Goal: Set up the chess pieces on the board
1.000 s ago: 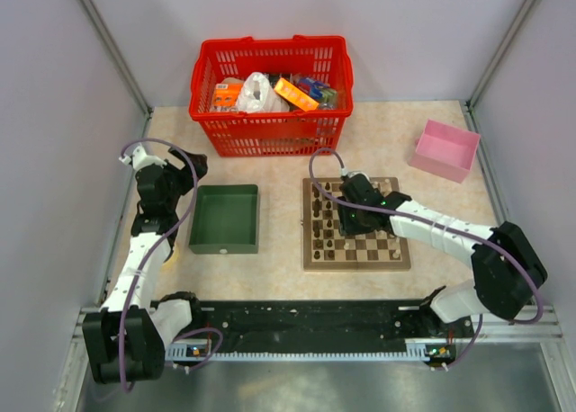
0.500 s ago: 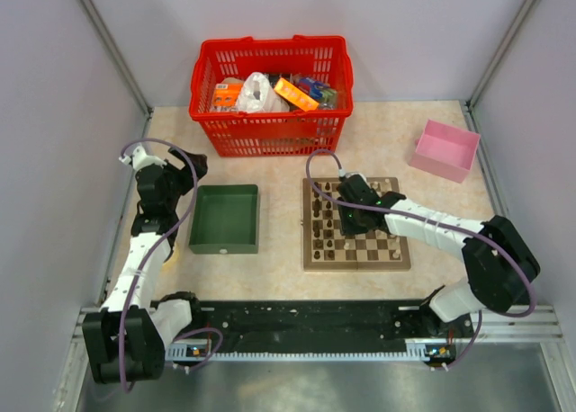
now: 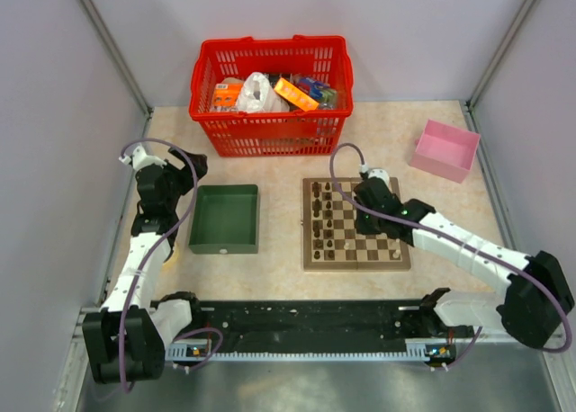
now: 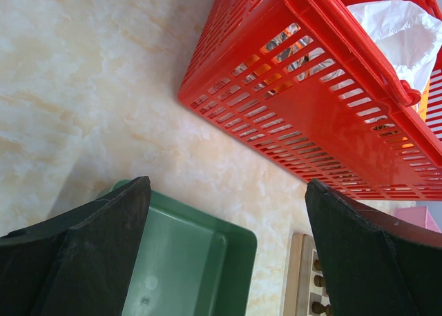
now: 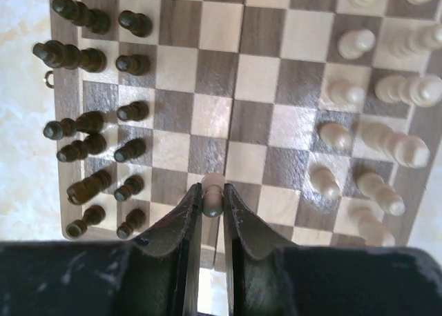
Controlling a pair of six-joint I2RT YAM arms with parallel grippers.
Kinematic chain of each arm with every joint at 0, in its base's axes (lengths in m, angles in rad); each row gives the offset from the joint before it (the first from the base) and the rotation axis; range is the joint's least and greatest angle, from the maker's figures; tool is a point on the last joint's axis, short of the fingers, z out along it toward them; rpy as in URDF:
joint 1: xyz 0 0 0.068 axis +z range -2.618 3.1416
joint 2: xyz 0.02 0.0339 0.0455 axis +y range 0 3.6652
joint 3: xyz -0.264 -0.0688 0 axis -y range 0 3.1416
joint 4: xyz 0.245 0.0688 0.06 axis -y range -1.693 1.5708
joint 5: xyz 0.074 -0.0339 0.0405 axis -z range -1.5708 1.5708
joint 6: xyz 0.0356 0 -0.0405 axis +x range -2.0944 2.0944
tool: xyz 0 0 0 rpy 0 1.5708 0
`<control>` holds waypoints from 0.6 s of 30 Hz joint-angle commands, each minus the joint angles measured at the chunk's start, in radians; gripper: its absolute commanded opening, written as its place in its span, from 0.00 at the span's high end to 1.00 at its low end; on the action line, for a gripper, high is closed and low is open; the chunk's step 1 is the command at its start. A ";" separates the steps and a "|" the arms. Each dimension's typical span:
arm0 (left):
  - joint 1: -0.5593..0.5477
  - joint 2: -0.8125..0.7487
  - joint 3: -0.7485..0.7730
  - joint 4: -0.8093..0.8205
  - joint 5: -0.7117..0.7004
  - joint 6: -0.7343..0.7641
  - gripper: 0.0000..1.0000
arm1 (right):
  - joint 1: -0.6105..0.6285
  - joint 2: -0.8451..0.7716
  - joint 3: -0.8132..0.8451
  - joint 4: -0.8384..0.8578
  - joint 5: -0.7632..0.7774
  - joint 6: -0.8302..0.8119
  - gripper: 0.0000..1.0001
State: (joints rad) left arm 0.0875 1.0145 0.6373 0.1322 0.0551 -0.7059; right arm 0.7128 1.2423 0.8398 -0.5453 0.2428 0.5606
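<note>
Your right hand point(image 5: 211, 204) squeezes a pale pawn point(image 5: 213, 183) over the board point(image 5: 262, 76), near its edge. Dark pieces point(image 5: 131, 111) stand along one side and pale pieces point(image 5: 345, 92) along the other. Your left hand point(image 4: 228, 185) has its fingers spread apart above the green tray point(image 4: 186, 261).

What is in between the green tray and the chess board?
Nothing but bare table. The top view shows an empty strip between the green tray and the board.
</note>
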 commanded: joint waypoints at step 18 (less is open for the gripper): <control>0.006 -0.021 -0.004 0.055 0.008 -0.003 0.01 | -0.127 -0.133 -0.166 -0.134 0.090 0.104 0.85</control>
State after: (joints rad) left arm 0.0883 1.0142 0.6373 0.1333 0.0601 -0.7082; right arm 0.6029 1.1133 0.6792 -0.6891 0.2951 0.6579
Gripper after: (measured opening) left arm 0.987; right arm 0.152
